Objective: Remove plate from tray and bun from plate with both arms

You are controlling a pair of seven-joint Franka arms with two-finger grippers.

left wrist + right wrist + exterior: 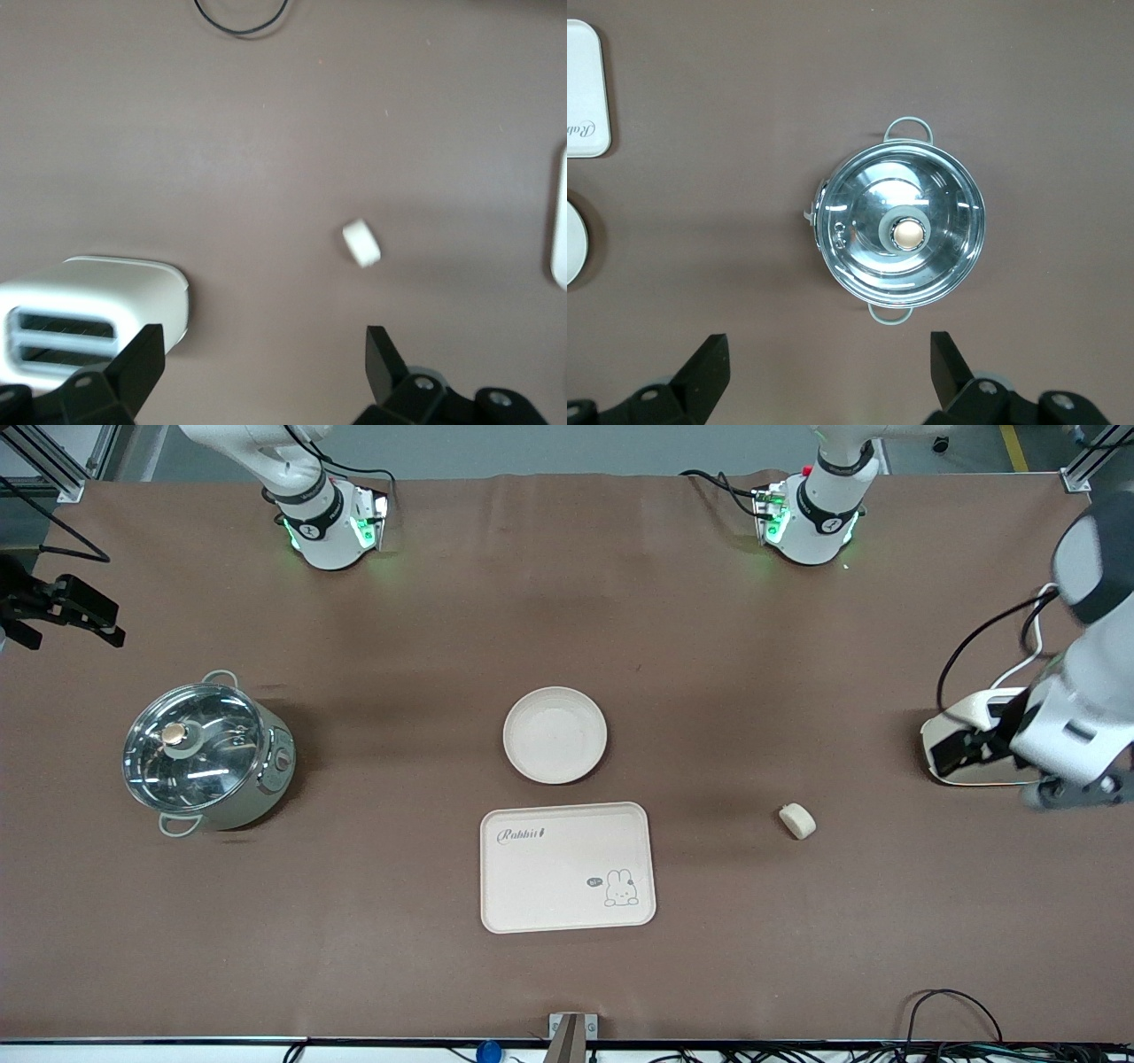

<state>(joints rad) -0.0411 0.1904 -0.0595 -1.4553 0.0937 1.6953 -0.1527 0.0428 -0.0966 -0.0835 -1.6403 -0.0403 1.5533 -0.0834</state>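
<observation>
The round cream plate [555, 735] sits empty mid-table, just farther from the front camera than the rabbit tray [567, 866]. The small pale bun [797, 820] lies on the cloth toward the left arm's end; it also shows in the left wrist view [361, 243]. My left gripper [974, 746] hangs open and empty over the white toaster [952, 717], apart from the bun; its own view shows it [266, 354] with jaws wide. My right gripper [99, 615] is open and empty above the table's edge at the right arm's end, beside the pot; its own view shows it too [828, 363].
A steel pot with a glass lid [205, 753] stands toward the right arm's end, seen also in the right wrist view [902, 228]. That view also catches the tray's corner [583, 88] and the plate's rim [574, 241]. The toaster [89, 310] stands beside the left fingers.
</observation>
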